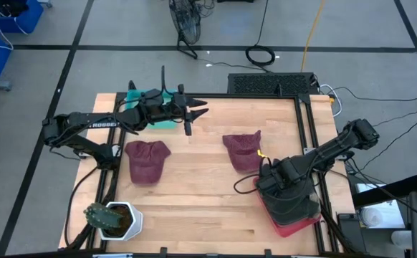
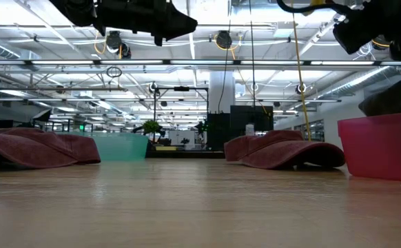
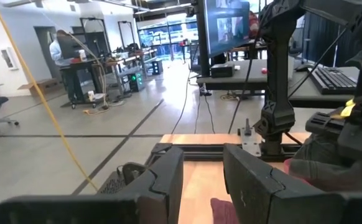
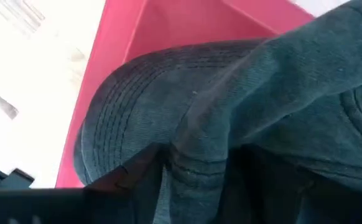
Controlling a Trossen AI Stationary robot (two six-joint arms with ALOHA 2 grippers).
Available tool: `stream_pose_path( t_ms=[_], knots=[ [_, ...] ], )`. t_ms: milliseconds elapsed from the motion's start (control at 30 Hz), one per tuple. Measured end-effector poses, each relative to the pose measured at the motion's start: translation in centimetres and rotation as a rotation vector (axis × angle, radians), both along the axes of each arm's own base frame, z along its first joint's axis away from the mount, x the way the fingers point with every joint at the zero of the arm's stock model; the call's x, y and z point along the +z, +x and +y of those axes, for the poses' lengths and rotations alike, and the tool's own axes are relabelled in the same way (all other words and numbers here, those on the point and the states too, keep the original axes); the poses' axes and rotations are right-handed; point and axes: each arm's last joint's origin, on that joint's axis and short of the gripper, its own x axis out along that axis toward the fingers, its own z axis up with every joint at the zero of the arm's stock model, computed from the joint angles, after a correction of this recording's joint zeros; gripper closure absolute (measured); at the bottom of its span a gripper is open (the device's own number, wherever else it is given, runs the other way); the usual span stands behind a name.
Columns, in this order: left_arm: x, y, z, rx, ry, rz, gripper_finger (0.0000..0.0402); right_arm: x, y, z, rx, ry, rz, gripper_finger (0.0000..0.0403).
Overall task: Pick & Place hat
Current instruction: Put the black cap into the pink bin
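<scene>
- A dark grey hat (image 4: 231, 118) lies in the red bin (image 1: 294, 223) at the table's right front corner, its stitched brim and crown heaped against the bin's wall.
- The right gripper (image 1: 280, 188) sits directly over that hat and bin; from above the arm hides the fingers, and the wrist view is filled with cloth, but the fingers are apart.
- Just beside the bin, toward the table's middle, a maroon hat (image 1: 243, 149) lies flat on the wood.
- A second maroon hat (image 1: 147, 159) lies well apart from it, on the left half of the table.
- The left gripper (image 1: 196, 109) hangs above the back of the table, pointing toward the right side, its two dark fingers (image 3: 168, 180) standing a little apart with nothing between them.
- Under the left arm sits a teal bin (image 1: 151, 107) near the back left edge.
- A white pot holding a cactus-like plant (image 1: 114, 218) stands at the front left corner.
- Beyond the table, a person (image 3: 61, 46) stands at a desk far across the room.
</scene>
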Motion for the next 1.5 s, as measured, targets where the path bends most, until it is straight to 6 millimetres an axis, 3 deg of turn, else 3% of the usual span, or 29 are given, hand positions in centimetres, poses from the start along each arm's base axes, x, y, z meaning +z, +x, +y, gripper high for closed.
stream_pose_path(
  t_ms=[500, 567, 700, 833, 967, 1100, 1200, 1500],
  knots=[
    [0.1, 0.0, -0.1, -0.029, -0.028, -0.012, 0.0282, 0.1, 0.0, 0.0, 0.000, 0.049, 0.002, 0.0326],
    [0.1, 0.0, -0.1, -0.047, -0.029, -0.012, 0.0282, 0.1, 0.1, -0.3, 0.054, 0.059, 0.002, 0.0334],
    [0.1, 0.0, -0.2, -0.053, -0.031, -0.012, 0.0282, 0.2, 0.0, -1.4, -0.010, 0.094, 0.082, 0.0354],
    [0.1, 0.0, -0.2, -0.053, -0.030, -0.012, 0.0282, 1.6, -0.2, -2.1, -0.047, 0.049, 0.136, 0.0378],
    [0.1, 0.0, -0.2, -0.053, -0.030, -0.012, 0.0282, 4.8, 0.0, -2.1, -0.090, -0.016, 0.105, 0.0396],
    [0.1, 0.0, -0.2, -0.052, -0.027, -0.011, 0.0282, 8.1, 0.3, -1.0, -0.208, -0.060, -0.030, 0.0395],
    [0.1, 0.0, -0.2, -0.052, -0.028, -0.009, 0.0282, 9.6, 0.0, 0.8, -0.305, -0.066, -0.116, 0.0393],
    [0.0, 0.0, -0.2, -0.053, -0.036, -0.009, 0.0282, 8.6, -2.6, 5.7, -0.463, -0.180, -0.100, 0.0393]
  ],
)
